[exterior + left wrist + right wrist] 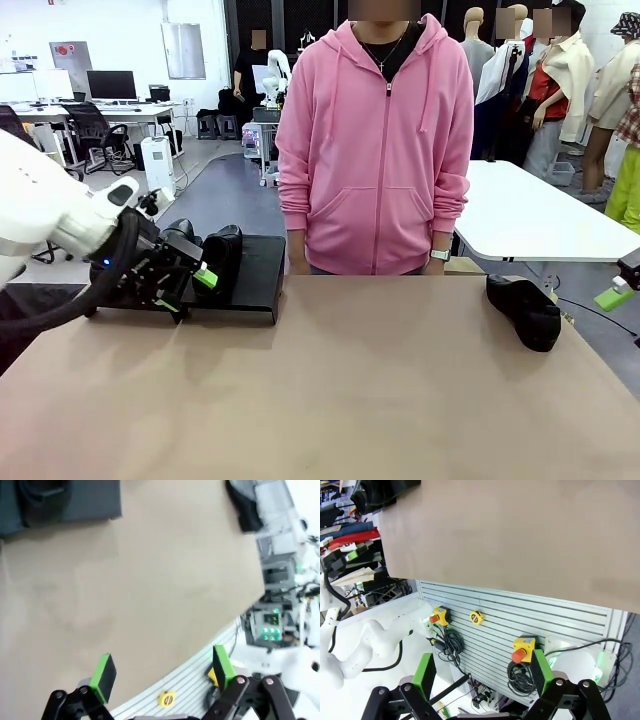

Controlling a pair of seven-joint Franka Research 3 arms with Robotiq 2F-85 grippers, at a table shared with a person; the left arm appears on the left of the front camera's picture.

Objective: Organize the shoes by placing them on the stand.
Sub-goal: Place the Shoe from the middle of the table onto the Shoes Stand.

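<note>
The low flat black stand [255,270] sits at the left of the front view, at the far edge of the tan tabletop [350,390]. One glossy black leather slip-on shoe [222,258] stands on the stand's right platform, and the rounded dark shape of a second shoe [180,232] shows just behind the arm's wrist; whether it rests squarely on the rack cannot be told, as the arm covers that part.

The left pincer [190,285] is well above the tabletop, clear of the standing shoe and the stand. Its green pads stand wide apart and hold nothing, which the left wrist view confirms: the left pincer [162,672] frames the tabletop's edge and the slatted metal surface beyond it, with the stand and a shoe at the upper left of that frame.

One further black shoe [525,310] lies on its side at the right edge of the tabletop in the front view, well apart from the stand. The right pincer [482,675] is likewise spread wide and empty, looking past the tabletop's edge.

Judgement: the task is partly done. At least one shoe is placed, probably two; the shoe at the right is plainly left to move.
</note>
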